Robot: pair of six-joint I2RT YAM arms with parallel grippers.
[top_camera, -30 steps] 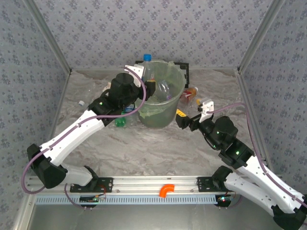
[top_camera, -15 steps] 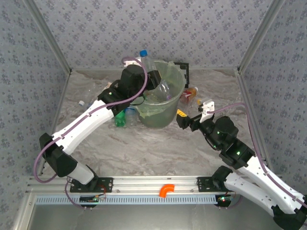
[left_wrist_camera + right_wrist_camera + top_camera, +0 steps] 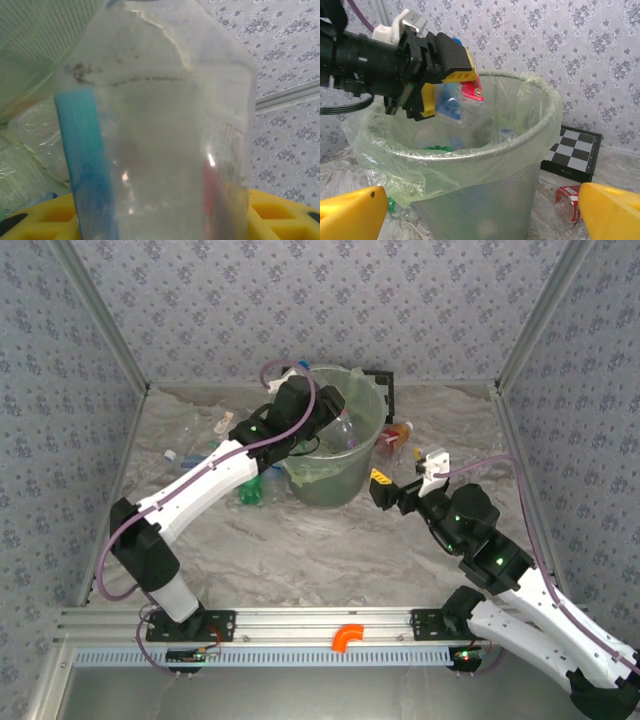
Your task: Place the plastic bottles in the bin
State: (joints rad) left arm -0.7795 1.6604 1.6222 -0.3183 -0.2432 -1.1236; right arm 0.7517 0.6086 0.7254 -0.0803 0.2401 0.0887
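My left gripper (image 3: 330, 410) hangs over the bin (image 3: 335, 475), a pale green mesh bucket with a bag liner. It is shut on a clear plastic bottle (image 3: 448, 102) with a blue label, tipped down inside the rim. In the left wrist view that bottle (image 3: 160, 150) is right against the lens, between yellow fingers (image 3: 280, 210). Other bottles lie inside the bin (image 3: 506, 135). More lie on the table: a green one (image 3: 252, 488), some left of the bin (image 3: 205, 452) and a red-labelled one (image 3: 567, 202). My right gripper (image 3: 405, 480) stands open and empty right of the bin.
A black checkerboard box (image 3: 575, 152) stands behind the bin on the right. Patterned walls close the table on three sides. A rail with an orange clip (image 3: 348, 638) runs along the near edge.
The left arm has swung right and forward, carrying the bottle from above the bin's left rim to over its opening. The bottle's blue cap still shows at the bin's back rim. The right arm stayed still.
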